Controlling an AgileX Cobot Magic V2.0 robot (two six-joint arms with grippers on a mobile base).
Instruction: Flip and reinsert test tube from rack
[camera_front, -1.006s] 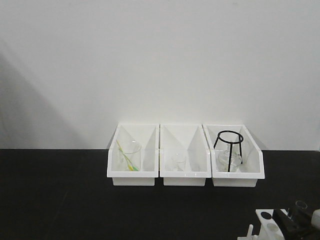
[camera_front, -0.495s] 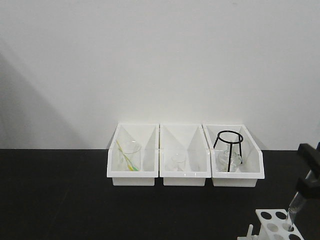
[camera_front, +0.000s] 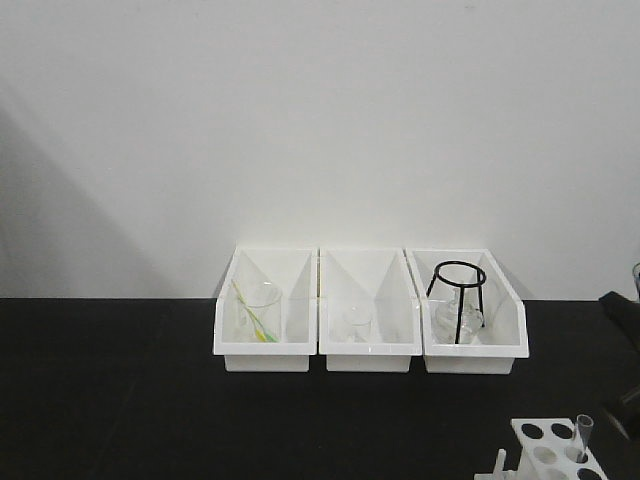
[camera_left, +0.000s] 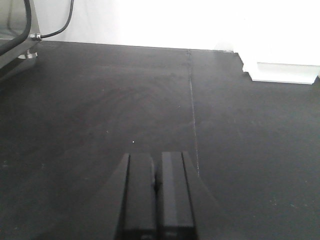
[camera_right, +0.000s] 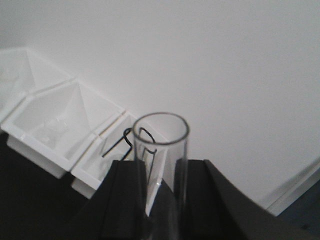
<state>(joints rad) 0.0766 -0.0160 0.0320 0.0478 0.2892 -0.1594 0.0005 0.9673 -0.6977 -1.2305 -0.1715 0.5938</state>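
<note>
One test tube (camera_right: 161, 131), clear glass with its open rim up, stands between the black fingers (camera_right: 125, 195) of my right gripper (camera_right: 161, 167), which is shut on it. In the front view only a dark part of that gripper (camera_front: 622, 312) shows at the right edge, above the rack. The white rack (camera_front: 545, 448) sits at the bottom right, and another slim clear tube (camera_front: 582, 436) stands in one of its holes. My left gripper (camera_left: 156, 159) is shut with nothing in it, low over the black tabletop (camera_left: 100, 100).
Three white slant-fronted bins stand in a row against the wall. The left bin (camera_front: 266, 352) holds a beaker with a yellow-green rod. The middle bin (camera_front: 370, 352) holds a small beaker. A black wire tripod (camera_front: 459, 296) stands over glassware in the right bin.
My right gripper rose from the rack with a tube and moved up and right, almost out of the front view. One tube stays in the rack.
</note>
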